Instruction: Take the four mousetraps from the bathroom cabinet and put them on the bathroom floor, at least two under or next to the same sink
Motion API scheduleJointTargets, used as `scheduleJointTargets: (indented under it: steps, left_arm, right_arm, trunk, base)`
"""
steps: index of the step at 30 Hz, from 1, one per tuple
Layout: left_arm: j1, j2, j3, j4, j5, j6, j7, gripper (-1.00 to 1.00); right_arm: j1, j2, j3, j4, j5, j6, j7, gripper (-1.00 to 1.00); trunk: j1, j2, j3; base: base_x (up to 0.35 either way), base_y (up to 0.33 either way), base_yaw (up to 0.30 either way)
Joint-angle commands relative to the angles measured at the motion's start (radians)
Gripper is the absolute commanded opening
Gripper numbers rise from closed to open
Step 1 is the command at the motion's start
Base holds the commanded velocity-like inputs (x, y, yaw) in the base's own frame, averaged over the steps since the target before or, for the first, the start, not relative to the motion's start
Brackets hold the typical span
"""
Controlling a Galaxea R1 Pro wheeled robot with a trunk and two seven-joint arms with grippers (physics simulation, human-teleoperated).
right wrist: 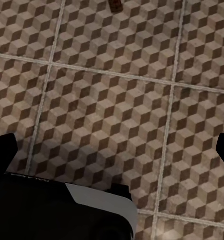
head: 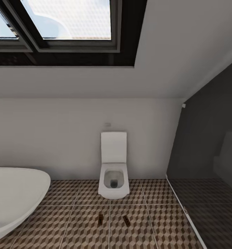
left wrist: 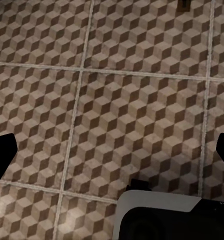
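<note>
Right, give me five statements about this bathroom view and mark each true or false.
1. Two mousetraps, one and another, lie on the bathroom floor. True.
2. The toilet has its lid shut. False: the lid stands up and the bowl is open.
3. The mousetraps lie in front of the toilet. True.
4. The bathtub is at the right of the head view. False: it is at the left; the dark shower area is at the right.
5. A mousetrap sits inside the bathtub. False: both lie on the patterned tiles.
</note>
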Motion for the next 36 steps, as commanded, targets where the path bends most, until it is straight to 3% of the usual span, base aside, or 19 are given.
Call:
scheduleJointTargets:
  steps: [1,20,36]
  left_arm:
    - [0.0,-0.001,-0.006,0.002,-0.002,-0.002,0.005,1.0]
    - [0.0,0.0,-0.005,0.002,-0.002,-0.002,0.005,1.0]
    - [0.017,0.0,-0.006,0.002,-0.002,-0.002,0.007,1.0]
  right_arm:
    - [0.0,0.0,-0.009,0.001,0.006,-0.003,0.004,1.0]
    - [0.0,0.0,-0.009,0.001,0.006,-0.003,0.002,1.0]
    - [0.014,-0.001,-0.009,0.002,0.002,-0.005,0.0,1.0]
  trunk:
    - [0.0,-0.001,-0.001]
    - [0.0,-0.001,-0.029]
    - [0.0,-0.001,-0.032]
  base:
    - [0.0,0.0,0.0]
    - [0.0,0.0,0.0]
    - [0.0,0.0,0.0]
